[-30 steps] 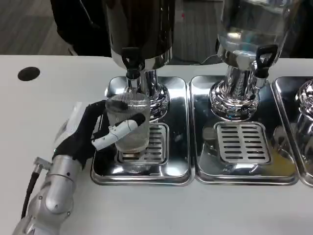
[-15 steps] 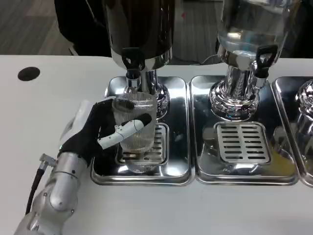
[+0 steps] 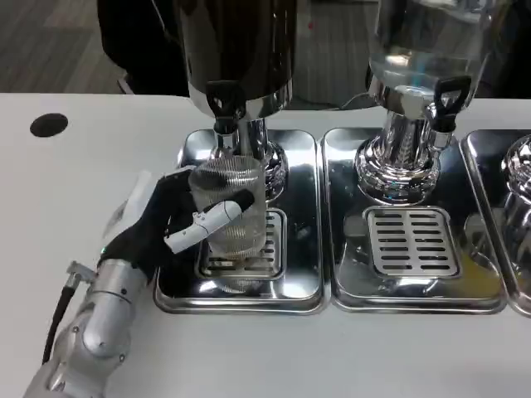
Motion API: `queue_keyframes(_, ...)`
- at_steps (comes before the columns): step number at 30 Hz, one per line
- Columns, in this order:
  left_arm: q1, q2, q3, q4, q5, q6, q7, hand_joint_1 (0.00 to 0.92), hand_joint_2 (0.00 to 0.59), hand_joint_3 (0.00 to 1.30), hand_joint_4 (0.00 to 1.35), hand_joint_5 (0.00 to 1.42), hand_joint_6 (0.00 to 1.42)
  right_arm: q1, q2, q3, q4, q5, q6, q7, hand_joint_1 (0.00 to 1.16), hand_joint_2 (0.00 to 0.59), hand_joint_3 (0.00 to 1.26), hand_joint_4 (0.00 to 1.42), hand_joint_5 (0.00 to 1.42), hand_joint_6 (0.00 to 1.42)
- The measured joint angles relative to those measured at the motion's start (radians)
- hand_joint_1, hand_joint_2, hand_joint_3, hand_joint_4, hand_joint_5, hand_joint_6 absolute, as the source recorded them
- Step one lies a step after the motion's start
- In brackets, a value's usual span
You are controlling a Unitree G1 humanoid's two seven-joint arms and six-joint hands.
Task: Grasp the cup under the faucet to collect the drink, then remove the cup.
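A clear ribbed cup (image 3: 233, 207) stands on the left steel drip tray (image 3: 299, 282), right under the black faucet (image 3: 224, 104) of the dark dispenser (image 3: 236, 50). My left hand (image 3: 170, 222) grips the cup from its left side, with a white finger across the front of the cup. The cup's rim sits just below the spout. I cannot tell whether liquid is in the cup.
A second dispenser (image 3: 419, 91) with a clear tank and black tap stands on the middle tray (image 3: 411, 240). A third tray edge (image 3: 514, 215) shows at far right. A black round hole (image 3: 48, 124) marks the table at back left.
My left hand has carried the cup a little right and back, so it now stands under the faucet. In the last half second it barely moved.
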Motion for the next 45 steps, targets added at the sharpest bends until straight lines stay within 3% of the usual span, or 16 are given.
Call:
queue_keyframes(7, 0.002, 0.012, 0.002, 0.0, -0.003, 0.0, -0.031, 0.086, 0.092, 0.17, 0.03, 0.07, 0.0, -0.002, 0.0, 0.0, 0.009, -0.001, 0.0, 0.003, 0.76, 0.517, 0.42, 0.39, 0.33, 0.24)
queue_keyframes(15, 0.004, 0.022, 0.002, 0.0, -0.032, 0.0, -0.088, 0.035, 0.034, 0.04, 0.0, 0.0, 0.0, -0.012, 0.001, 0.003, 0.014, -0.002, 0.0, 0.007, 0.76, 0.517, 0.42, 0.39, 0.33, 0.24)
queue_keyframes(25, 0.007, 0.051, 0.007, -0.004, -0.08, 0.008, -0.196, 0.033, 0.028, 0.01, 0.0, 0.0, 0.0, -0.019, 0.003, 0.006, 0.011, -0.005, 0.0, 0.009, 0.76, 0.521, 0.42, 0.39, 0.33, 0.24)
queue_keyframes(38, 0.028, 0.059, 0.011, -0.044, -0.089, 0.027, -0.208, 0.083, 0.041, 0.04, 0.0, 0.0, 0.0, -0.026, 0.004, 0.009, 0.009, -0.005, 0.001, 0.013, 0.77, 0.522, 0.42, 0.41, 0.33, 0.24)
queue_keyframes(45, 0.064, 0.059, 0.028, -0.083, -0.089, 0.029, -0.195, 0.085, 0.044, 0.0, 0.0, 0.0, 0.0, -0.026, 0.004, 0.009, 0.006, -0.005, 0.001, 0.014, 0.77, 0.522, 0.42, 0.41, 0.33, 0.24)
